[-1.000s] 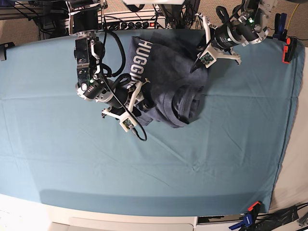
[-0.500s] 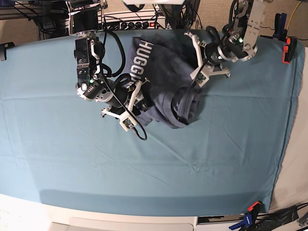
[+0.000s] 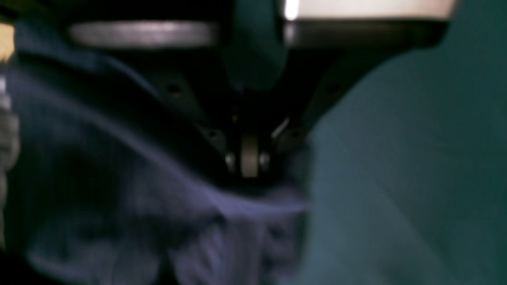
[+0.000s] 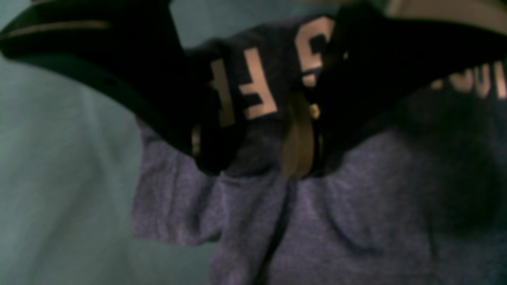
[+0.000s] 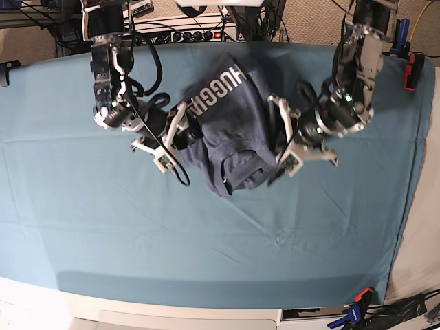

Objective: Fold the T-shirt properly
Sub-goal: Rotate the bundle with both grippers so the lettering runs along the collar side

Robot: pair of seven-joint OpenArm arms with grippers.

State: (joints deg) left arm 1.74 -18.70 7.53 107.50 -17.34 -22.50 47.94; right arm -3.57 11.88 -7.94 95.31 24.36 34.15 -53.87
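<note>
Bunched T-shirt (image 5: 230,127) running far-to-near, lettering at far end, right hand (image 4: 253,146) part open around it — left hand (image 3: 249,162) closed.

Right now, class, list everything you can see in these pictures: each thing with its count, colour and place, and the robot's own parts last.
T-shirt: one, heathered blue-grey with white capital lettering, bunched up at the middle of the table towards the far edge.
Table cloth: one, plain teal, spread over the whole table.
Clamps: a blue and orange one at the near right corner; an orange one at the far right edge.
Cables and power strip: several, dark, behind the table's far edge.
Right tool: one, black and white, at the shirt's left side in the base view, part open around a fold of the shirt.
Left tool: one, black and white, at the shirt's right edge, shut.
</note>
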